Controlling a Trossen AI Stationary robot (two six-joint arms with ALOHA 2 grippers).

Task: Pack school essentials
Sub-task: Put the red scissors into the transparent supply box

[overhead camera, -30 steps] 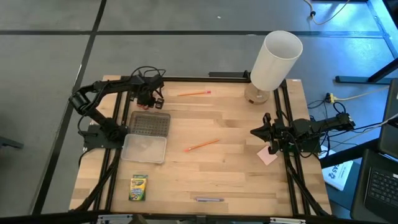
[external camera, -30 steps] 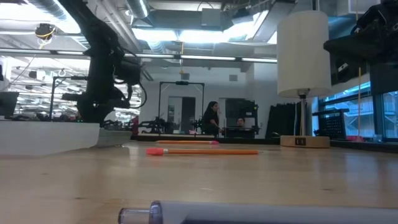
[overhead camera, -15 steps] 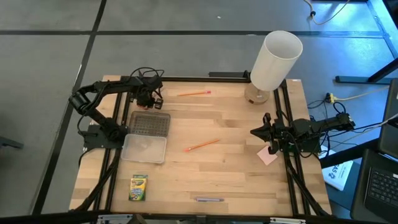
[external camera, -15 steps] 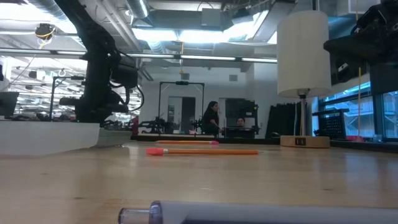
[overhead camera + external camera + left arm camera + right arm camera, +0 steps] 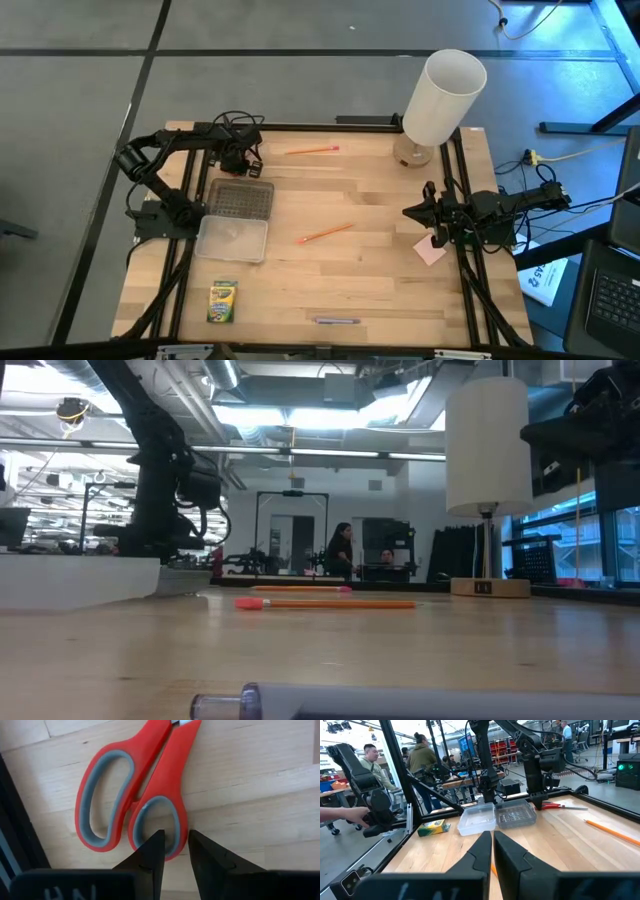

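A pale wooden table [image 5: 380, 280] stands on a grey floor, with a workshop of racks and people beyond it. The red-handled scissors [image 5: 135, 795] lie flat at the far left corner, just beyond the open clear case [image 5: 238, 218], their long axis running front to back, handles toward the case and blades toward the far edge. The left gripper [image 5: 174, 851] hangs over the handles, its fingers [image 5: 150, 854] a narrow gap apart around the edge of one loop. The right gripper [image 5: 491, 845] waits pinched shut at the right edge, above the pink pad [image 5: 431, 251]. Two pencils [image 5: 325, 234] lie mid-table, the crayon box [image 5: 223, 301] and pen [image 5: 336, 321] nearer the front.
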